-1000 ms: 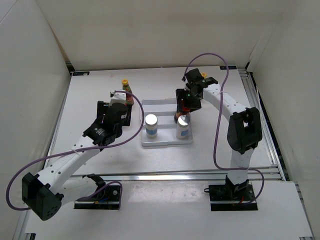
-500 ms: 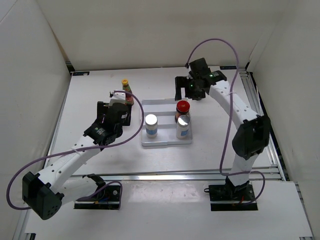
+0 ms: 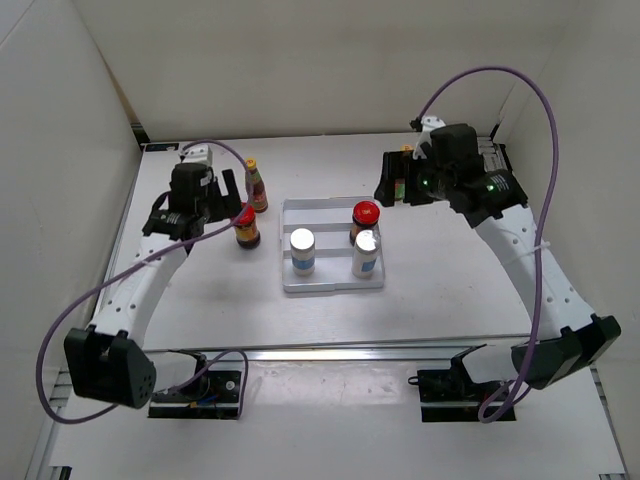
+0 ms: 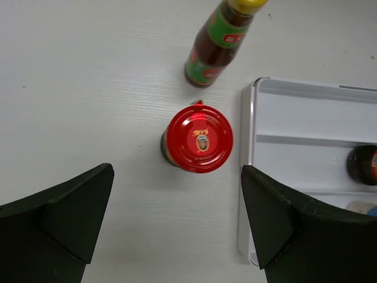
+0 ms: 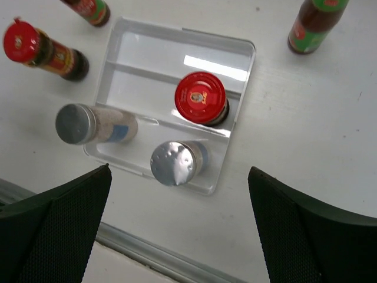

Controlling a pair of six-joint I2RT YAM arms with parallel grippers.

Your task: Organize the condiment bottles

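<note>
Top view, bases at 6 o'clock.

White ridged tray [image 3: 331,288] sat mid-table. Two white shakers stood in its 6 o'clock row: left shaker [image 3: 302,250] at the 9 o'clock end, right shaker [image 3: 366,253] at the 3 o'clock end. A tray jar [image 3: 365,219], dark with a red lid, stood in the next row, just at 12 o'clock of the right shaker. Could not tell whether the two touched.

A loose jar [image 3: 246,227] of the same kind stood upright on the table at 9 o'clock of the tray, near its edge but apart from it. Left sauce bottle [image 3: 256,186], slim with a yellow cap, stood just at 12 o'clock of the loose jar. Right sauce bottle [image 5: 315,23] stood off the tray at about 1 o'clock, partly hidden behind the right arm in the top view.

Left gripper [image 4: 177,174] hung over the loose jar with fingers spread wide. The red lid showed between them, and neither finger touched it.

Right gripper [image 5: 179,172] was raised above the tray's 3 o'clock side. Its fingers were spread wide and gripped nothing, with the right shaker's cap showing between them far below.
</note>
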